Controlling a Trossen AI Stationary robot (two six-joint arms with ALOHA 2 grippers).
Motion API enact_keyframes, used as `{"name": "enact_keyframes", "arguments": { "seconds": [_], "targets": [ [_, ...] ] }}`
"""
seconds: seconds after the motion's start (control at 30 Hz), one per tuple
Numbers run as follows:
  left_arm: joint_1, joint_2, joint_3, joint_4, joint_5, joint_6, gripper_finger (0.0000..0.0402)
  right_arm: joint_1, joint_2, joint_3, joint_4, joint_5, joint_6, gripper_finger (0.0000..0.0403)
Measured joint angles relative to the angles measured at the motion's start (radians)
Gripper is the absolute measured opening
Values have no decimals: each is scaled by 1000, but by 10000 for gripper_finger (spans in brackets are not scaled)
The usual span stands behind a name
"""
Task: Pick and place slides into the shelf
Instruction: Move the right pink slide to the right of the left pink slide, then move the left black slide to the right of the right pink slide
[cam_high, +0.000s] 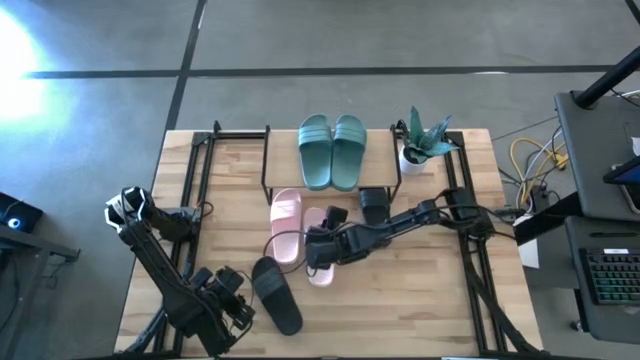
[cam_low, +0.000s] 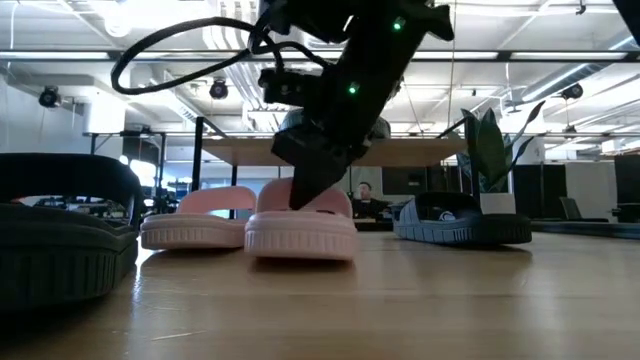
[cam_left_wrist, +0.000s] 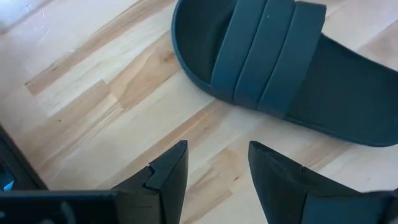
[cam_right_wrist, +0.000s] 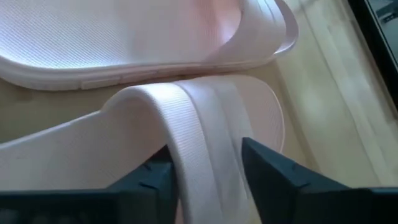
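Observation:
The shelf (cam_high: 330, 160) stands at the table's far middle with the teal pair (cam_high: 332, 150) on its top board. Both pink slides lie just in front of it: one (cam_high: 286, 222) flat on its sole, the other (cam_high: 320, 262) under my right gripper (cam_high: 322, 250), which is opening around its strap. One black slide (cam_high: 372, 205) rests by the shelf's right legs. The second black slide (cam_high: 275, 293) lies near the table's front edge. My left gripper (cam_left_wrist: 217, 180) is open just left of that slide (cam_left_wrist: 280, 62), touching nothing. My right gripper is opening, with the pink slide's wide strap (cam_right_wrist: 208, 155) between its two fingers (cam_right_wrist: 264, 171), which lie across the strap. It comes slanting down from the table's right side (cam_low: 310, 170). The slide's sole (cam_low: 300, 240) sits flat on the table.
A potted plant (cam_high: 425, 140) stands at the table's far right corner, beside the shelf. Black frame rails (cam_high: 195, 170) run along the table's left and right sides. Bare wood (cam_high: 400, 300) lies at the near right. A person (cam_low: 362, 192) sits in the room behind.

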Motion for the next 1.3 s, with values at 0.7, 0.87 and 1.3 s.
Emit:
{"name": "enact_keyframes", "arguments": {
  "seconds": [0.7, 0.87, 1.3],
  "targets": [
    [9, 21, -5, 125, -30, 194, 154, 62, -209, 67, -167, -73, -41, 228],
    [11, 48, -6, 205, -33, 195, 154, 125, -317, 66, -272, -72, -15, 228],
    [78, 109, 66, 293, -127, 301, 154, 384, -497, 63, -712, 129, 435, 228]
  ]
}}
